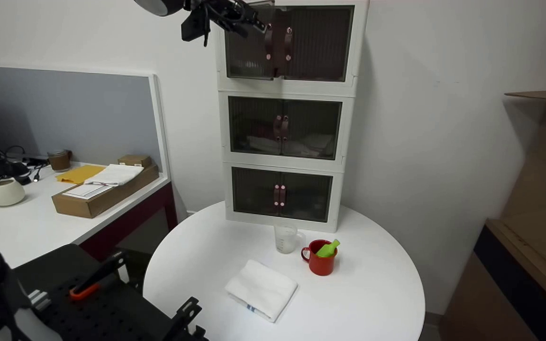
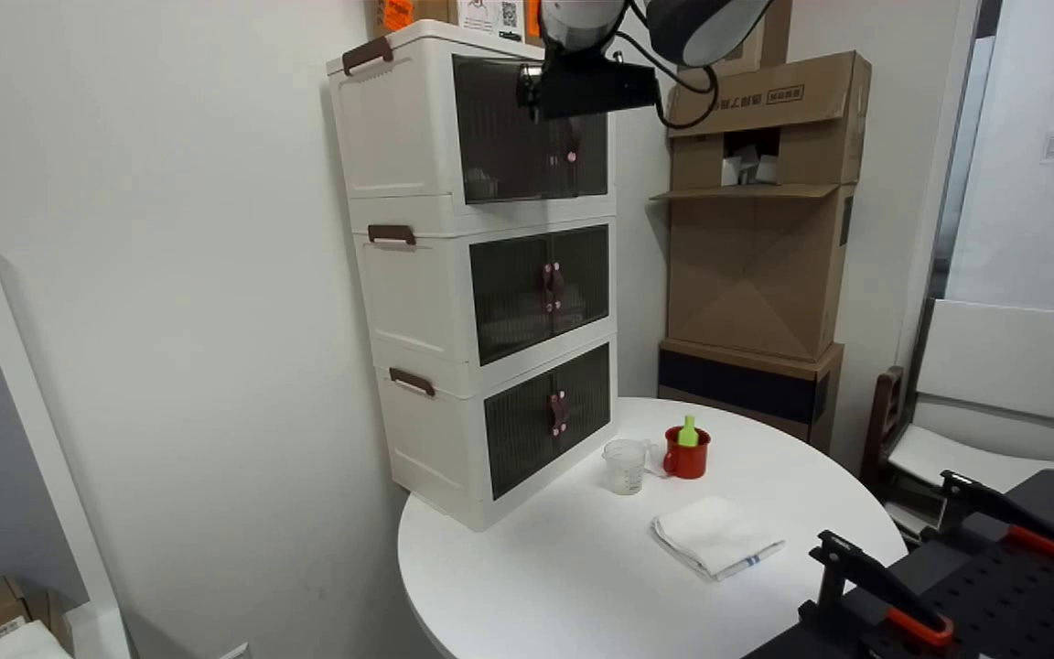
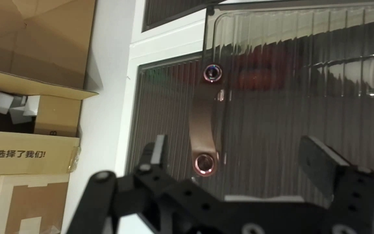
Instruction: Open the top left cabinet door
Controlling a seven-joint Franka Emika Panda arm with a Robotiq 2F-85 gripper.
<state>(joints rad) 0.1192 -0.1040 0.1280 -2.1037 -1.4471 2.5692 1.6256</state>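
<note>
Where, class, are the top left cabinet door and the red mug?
Top left cabinet door (image 1: 248,56): in an exterior view, on its dark panel.
Red mug (image 1: 321,264): in an exterior view, on its outer wall.

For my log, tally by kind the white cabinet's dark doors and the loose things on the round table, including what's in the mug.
Dark doors: 6, including the top left door, which stands ajar
Red mug: 1
Clear measuring cup: 1
Folded white cloth: 1
Green object of unclear kind: 1, in the mug
Total: 10
</note>
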